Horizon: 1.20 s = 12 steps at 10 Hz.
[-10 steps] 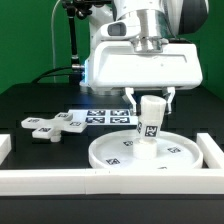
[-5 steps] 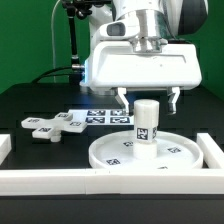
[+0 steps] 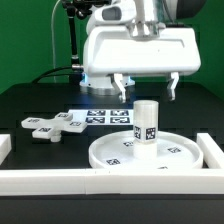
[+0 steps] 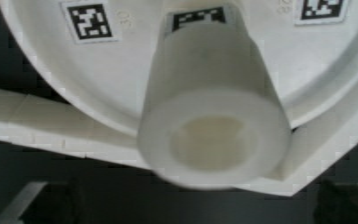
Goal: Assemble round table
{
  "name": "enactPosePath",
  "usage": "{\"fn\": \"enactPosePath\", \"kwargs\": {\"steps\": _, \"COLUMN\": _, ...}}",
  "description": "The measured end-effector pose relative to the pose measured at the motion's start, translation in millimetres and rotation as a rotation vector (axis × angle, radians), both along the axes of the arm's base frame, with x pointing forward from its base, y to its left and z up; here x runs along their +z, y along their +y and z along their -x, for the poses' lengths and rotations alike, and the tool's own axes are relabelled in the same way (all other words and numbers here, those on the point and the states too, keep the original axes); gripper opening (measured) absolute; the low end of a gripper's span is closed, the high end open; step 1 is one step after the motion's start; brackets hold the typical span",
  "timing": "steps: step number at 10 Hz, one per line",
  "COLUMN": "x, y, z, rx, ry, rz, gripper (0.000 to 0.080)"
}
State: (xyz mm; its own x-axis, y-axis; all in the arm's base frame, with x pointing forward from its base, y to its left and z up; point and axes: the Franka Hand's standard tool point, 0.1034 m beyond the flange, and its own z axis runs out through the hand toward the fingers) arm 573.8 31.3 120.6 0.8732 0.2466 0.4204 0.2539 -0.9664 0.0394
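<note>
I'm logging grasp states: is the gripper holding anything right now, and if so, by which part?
Nothing is held. The gripper hangs open above the leg, which stands upright on the round disc, untouched by either finger.

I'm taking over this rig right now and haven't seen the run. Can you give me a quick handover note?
The hand is open and empty. It hangs just above the leg without touching it.
The leg stands upright at the middle of the round disc, which lies flat on the table.
The cross-shaped foot lies flat on the table at the exterior view's left, apart from the disc.
Done: the leg is on the disc. How firmly it is seated cannot be told.
Left: the foot is not yet on top of the leg.
</note>
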Motion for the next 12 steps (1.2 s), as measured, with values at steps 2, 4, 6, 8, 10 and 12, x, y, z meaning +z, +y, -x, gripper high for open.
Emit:
{"fn": "enactPosePath", "kwargs": {"steps": 2, "x": 0.0, "y": -0.5, "z": -0.5, "rx": -0.001, "ry": 0.000, "rz": 0.000, "gripper": 0.0649}}
{"fn": "enactPosePath", "kwargs": {"steps": 4, "x": -1.8, "y": 2.4, "z": 1.5, "rx": -0.001, "ry": 0.022, "rz": -0.009, "gripper": 0.0649}}
{"fn": "enactPosePath", "kwargs": {"steps": 6, "x": -6.8, "y": -5.2, "z": 2.6, "rx": -0.014, "ry": 0.030, "rz": -0.007, "gripper": 0.0649}}
{"fn": "enactPosePath", "kwargs": {"steps": 8, "x": -13.3, "y": 6.6, "z": 8.6, "rx": -0.024, "ry": 0.148, "rz": -0.051, "gripper": 0.0649}}
{"fn": "enactPosePath", "kwargs": {"steps": 10, "x": -18.1, "y": 13.2, "z": 15.2, "rx": -0.011, "ry": 0.294, "rz": -0.068, "gripper": 0.0649}}
{"fn": "enactPosePath", "kwargs": {"steps": 12, "x": -14.8, "y": 19.5, "z": 14.0, "rx": 0.001, "ry": 0.382, "rz": -0.072, "gripper": 0.0649}}
